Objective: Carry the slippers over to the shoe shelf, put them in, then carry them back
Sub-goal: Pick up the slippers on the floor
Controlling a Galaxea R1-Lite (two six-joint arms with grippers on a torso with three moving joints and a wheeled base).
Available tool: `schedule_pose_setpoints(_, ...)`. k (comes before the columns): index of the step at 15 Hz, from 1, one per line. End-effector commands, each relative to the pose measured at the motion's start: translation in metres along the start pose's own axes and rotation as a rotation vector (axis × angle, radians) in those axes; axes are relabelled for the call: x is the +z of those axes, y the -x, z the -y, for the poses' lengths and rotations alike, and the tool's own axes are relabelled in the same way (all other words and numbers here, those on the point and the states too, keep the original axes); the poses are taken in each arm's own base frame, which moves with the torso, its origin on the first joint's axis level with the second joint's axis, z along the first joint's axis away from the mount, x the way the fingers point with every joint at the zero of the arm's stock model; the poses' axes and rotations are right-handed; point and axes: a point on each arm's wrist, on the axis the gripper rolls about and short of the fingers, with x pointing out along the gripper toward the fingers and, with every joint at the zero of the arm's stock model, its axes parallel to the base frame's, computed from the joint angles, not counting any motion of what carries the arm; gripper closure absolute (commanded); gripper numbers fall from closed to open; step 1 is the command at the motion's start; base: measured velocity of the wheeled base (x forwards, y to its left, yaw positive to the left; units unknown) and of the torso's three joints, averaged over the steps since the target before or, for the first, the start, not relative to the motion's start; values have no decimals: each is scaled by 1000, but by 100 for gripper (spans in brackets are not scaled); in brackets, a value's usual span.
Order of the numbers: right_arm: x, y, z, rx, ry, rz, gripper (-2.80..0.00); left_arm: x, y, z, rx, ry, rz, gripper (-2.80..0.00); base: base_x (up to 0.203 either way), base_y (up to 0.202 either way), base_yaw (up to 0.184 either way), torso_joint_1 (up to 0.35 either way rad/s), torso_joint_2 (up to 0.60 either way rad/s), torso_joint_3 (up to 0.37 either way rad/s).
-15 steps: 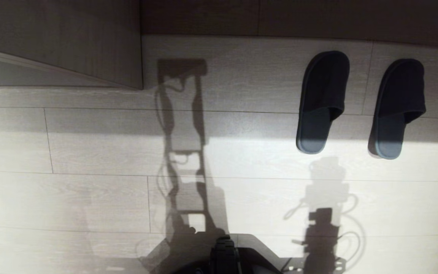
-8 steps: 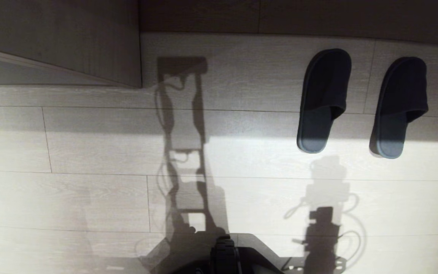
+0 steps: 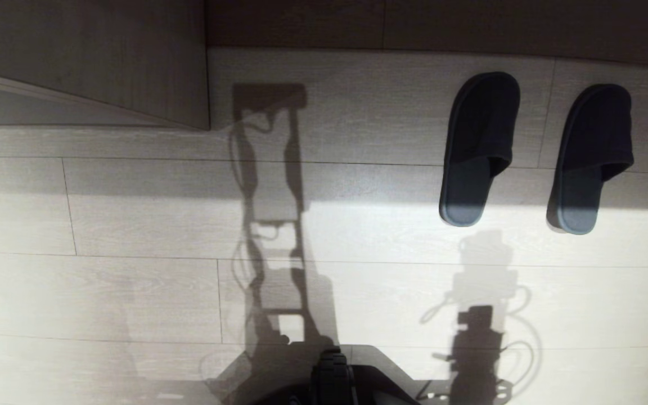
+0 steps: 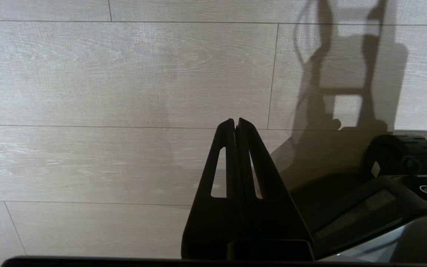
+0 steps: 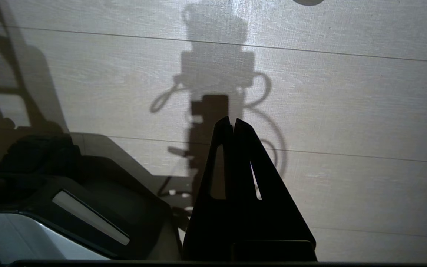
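Nearest us, at the lower edge of the head view, we see the dark front of our own base [image 3: 335, 382] on a pale wood-plank floor [image 3: 133, 292]. Our left gripper [image 4: 235, 121] hangs above bare planks beside the base, its jaws pressed together with nothing between them. Our right gripper [image 5: 232, 120] hangs the same way on the other side, jaws also closed and empty. Both arms look parked; only their long shadows fall across the floor.

Farther ahead and to our right lie the slippers, side by side but apart: the left slipper [image 3: 477, 149] and the right slipper [image 3: 591, 157]. Both are dark, soft and backless, heels toward us, toe caps pointing away toward a dark band along the wall.

Farthest, at the upper left, a light wood-grain panel [image 3: 104, 62] slants into view. We cannot tell whether it belongs to the shoe shelf, and we see no opening, so we can report nothing about what any compartment holds.

We judge the risks as these: the slippers are thin and floppy, so closed jaws coming down would only press them flat, and a shallow pinch on the fabric could let one sag and slip free. Half of each slipper lies in shadow, which may blur its edge when we aim.
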Motion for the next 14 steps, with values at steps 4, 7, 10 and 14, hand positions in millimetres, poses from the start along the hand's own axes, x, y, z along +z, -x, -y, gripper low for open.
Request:
schedule_pose_setpoints(4,0,0,0,0,0,-1,0,0,0,0,1,0,1,0,0,0,0,0,0,0)
schedule_pose_setpoints(7,0,0,0,1,0,-1,0,0,0,0,1,0,1,0,0,0,0,0,0,0)
schedule_pose_setpoints(10,0,0,0,0,0,-1,0,0,0,0,1,0,1,0,0,0,0,0,0,0)
schedule_pose_setpoints(14,4,2,0,-6,15,3,0,0,0,0,1,0,1,0,0,0,0,0,0,0)
